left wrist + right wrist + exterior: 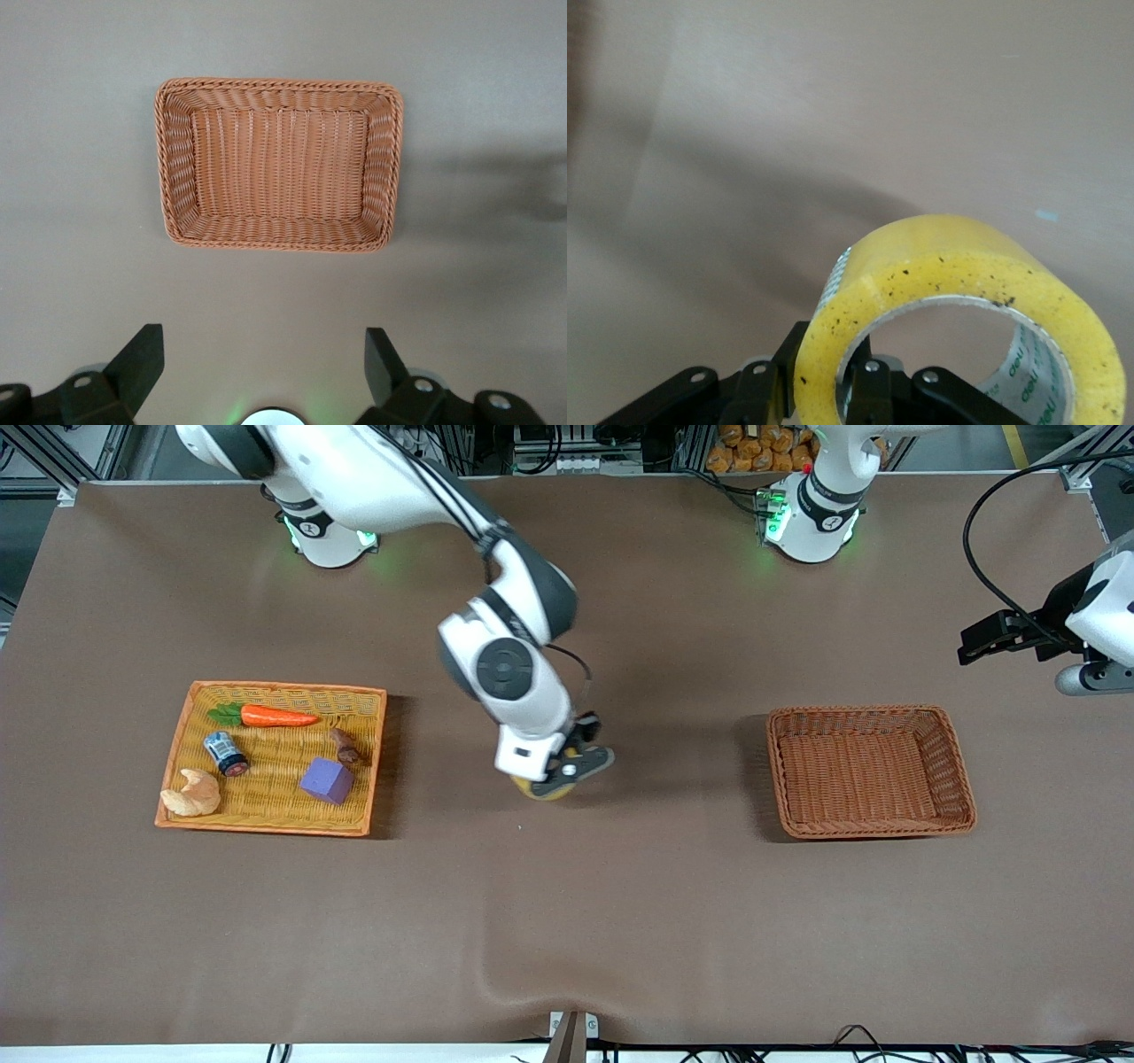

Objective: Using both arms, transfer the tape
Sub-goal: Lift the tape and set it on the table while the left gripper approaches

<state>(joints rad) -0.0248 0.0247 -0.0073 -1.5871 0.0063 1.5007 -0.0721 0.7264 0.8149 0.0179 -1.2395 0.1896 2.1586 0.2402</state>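
tray (182, 731): carrot (276, 716), can (225, 753), croissant (191, 794), purple cube (327, 781) | right gripper (567, 772) pinches tape (542, 789) wall over mid-table, at 3 o'clock from tray | handover not done | empty basket (952, 757) at 3 o'clock, path clear | left gripper (973, 643) waits at basket's 1 o'clock, jaws apart

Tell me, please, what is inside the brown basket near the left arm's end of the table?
Nothing can be seen inside the brown basket; its woven floor shows bare in the front view and left wrist view, with no part covered. The tape is held by the right gripper.
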